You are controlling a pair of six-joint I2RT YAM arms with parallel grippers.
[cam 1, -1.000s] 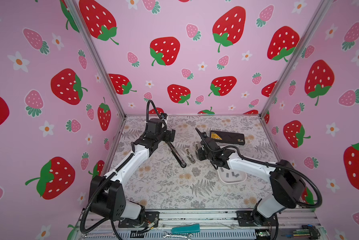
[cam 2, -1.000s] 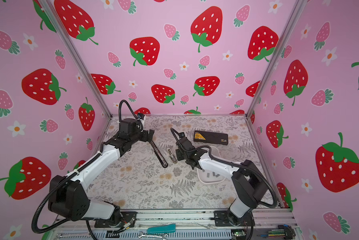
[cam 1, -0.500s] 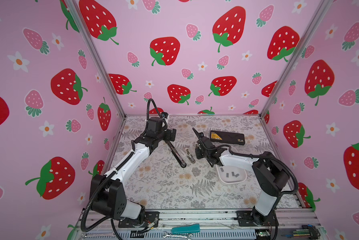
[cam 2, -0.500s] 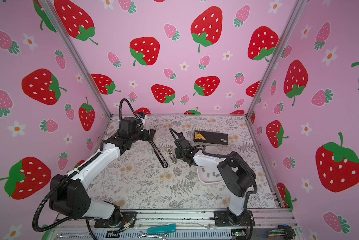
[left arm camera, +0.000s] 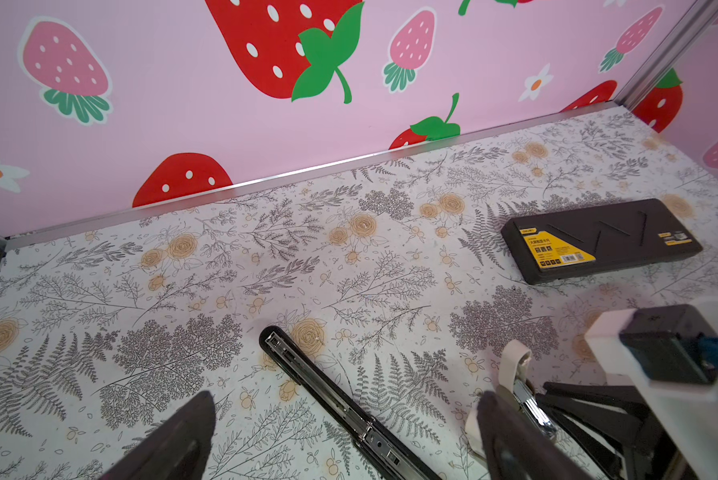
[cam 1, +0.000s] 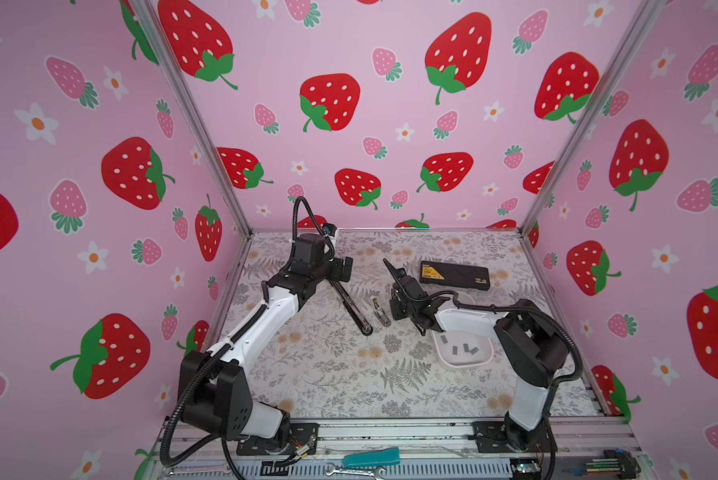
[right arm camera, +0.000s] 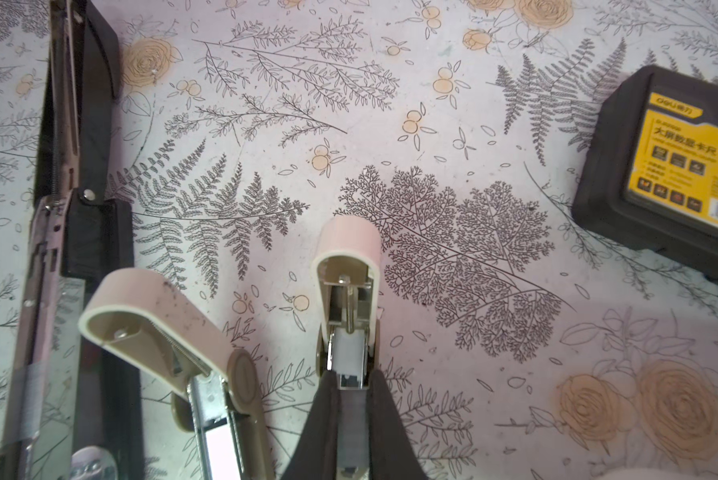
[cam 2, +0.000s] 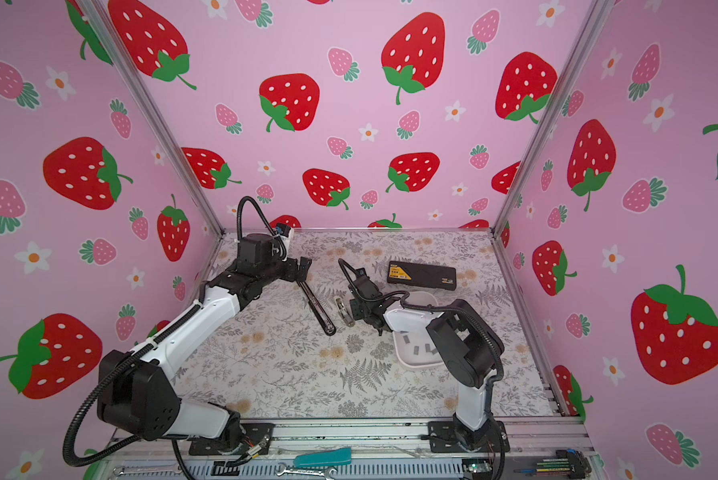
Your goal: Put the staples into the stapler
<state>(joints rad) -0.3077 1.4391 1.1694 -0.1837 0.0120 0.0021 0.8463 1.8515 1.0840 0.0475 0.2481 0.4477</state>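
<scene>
Pink strawberry walls box in your floral counter (cam 1: 315,374). Loading is under way but not finished. Your right pincer (right arm camera: 352,378) is clenched on what looks like a grey strip of staples (right arm camera: 351,419), right at the open channel of the beige stapler (right arm camera: 346,245). Your left pincer (cam 1: 344,272) is released and hovers over the long black stapler (cam 1: 355,309). The white tray (cam 1: 461,366) holds four more staples (cam 1: 454,350). The black case (cam 1: 455,275) lies closed.

White tray (cam 1: 480,358) half under the right arm (cam 1: 467,318) (staples (cam 1: 454,350) too small for a count)
</scene>
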